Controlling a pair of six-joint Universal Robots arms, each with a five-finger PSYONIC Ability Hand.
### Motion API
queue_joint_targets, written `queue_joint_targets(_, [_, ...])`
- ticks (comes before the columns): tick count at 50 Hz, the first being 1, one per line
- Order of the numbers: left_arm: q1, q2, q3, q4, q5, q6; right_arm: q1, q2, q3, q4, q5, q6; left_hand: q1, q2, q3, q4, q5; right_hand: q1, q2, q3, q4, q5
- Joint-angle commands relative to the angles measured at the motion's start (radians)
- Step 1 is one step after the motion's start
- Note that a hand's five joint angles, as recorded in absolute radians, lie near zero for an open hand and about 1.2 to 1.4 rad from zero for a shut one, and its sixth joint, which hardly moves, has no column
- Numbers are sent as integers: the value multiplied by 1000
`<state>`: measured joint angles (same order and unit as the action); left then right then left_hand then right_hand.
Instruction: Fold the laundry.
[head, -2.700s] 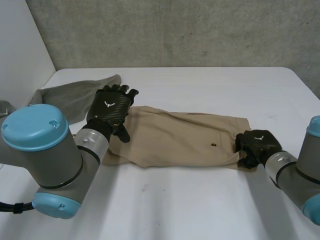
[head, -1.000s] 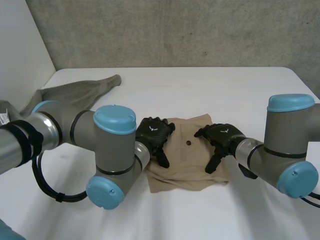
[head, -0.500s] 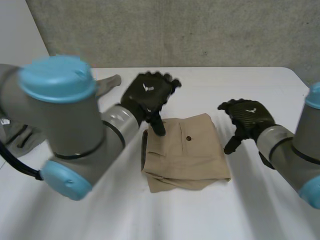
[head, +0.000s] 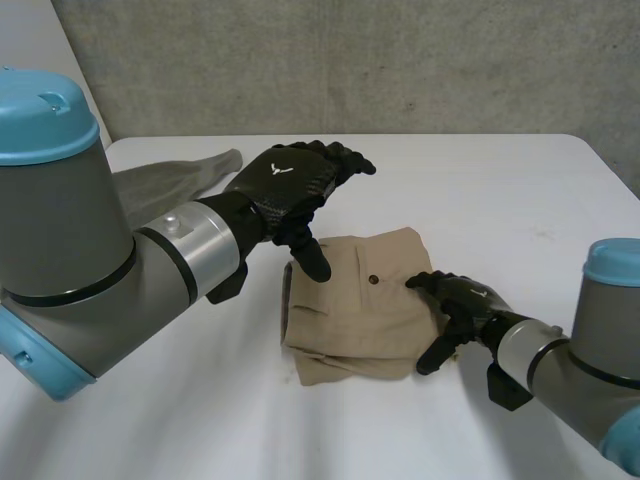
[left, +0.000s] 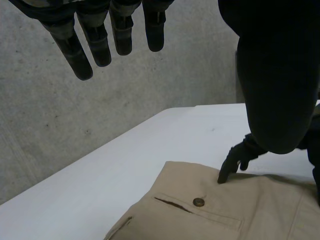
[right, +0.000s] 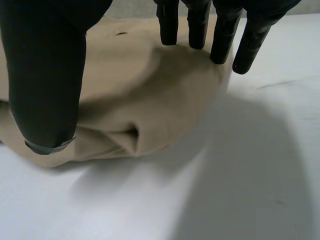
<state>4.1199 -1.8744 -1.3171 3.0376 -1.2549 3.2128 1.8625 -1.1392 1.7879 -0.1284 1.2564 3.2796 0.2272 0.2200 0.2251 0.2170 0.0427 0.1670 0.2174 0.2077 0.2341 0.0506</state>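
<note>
We now have the pants (head: 355, 310) folded small at the middle of the table (head: 520, 190); left hand (head: 290, 190) has lifted off, fingers loose; right hand (head: 462, 303) pats their right edge, fingers straight: nearly done

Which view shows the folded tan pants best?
Head view: nearly the whole outline of the tan pants shows as they lie on the table. The left wrist view gives one part, the buttoned pocket. The right wrist view gives the layered fold edge beneath the right hand.
</note>
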Motion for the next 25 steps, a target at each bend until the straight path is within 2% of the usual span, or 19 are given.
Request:
queue_joint_targets(1, [0,-2,-5,3,-3,1,38,61,-59,-23,12,3,-11,-4,-9,-1,-1,8,-43,-33,-60,-51])
queue_joint_targets(7, [2,-9,-5,3,-3,2,60,105,-110,-28,14,3,-11,-4,-9,-1,-1,58,8,18,-9,0])
queue_joint_targets(11, [2,-12,-7,4,-3,2,64,130,-145,-30,26,2,-14,-6,-12,-3,-4,361,310,320,293,302])
queue_joint_targets(12, [2,-14,-7,3,-1,2,64,148,-162,-30,34,2,-14,-6,-12,-3,-4,539,488,498,471,480])
queue_joint_targets(15, [5,-14,-10,6,-1,2,64,176,-199,-27,57,-1,-14,-6,-12,-3,-4,818,768,778,751,760])
queue_joint_targets(16, [5,-14,-10,6,-1,2,63,189,-221,-25,73,-6,-14,-6,-12,-3,-4,1023,972,982,956,965])
queue_joint_targets(18, [5,-14,-11,6,-1,2,61,196,-240,-20,89,-12,-14,-6,-12,-3,-4,1183,1132,1142,1115,1124])
queue_joint_targets(25, [5,-14,-13,6,-3,1,52,245,-378,-13,123,-75,-17,-9,-14,-6,-7,1229,1179,1189,1162,1171])
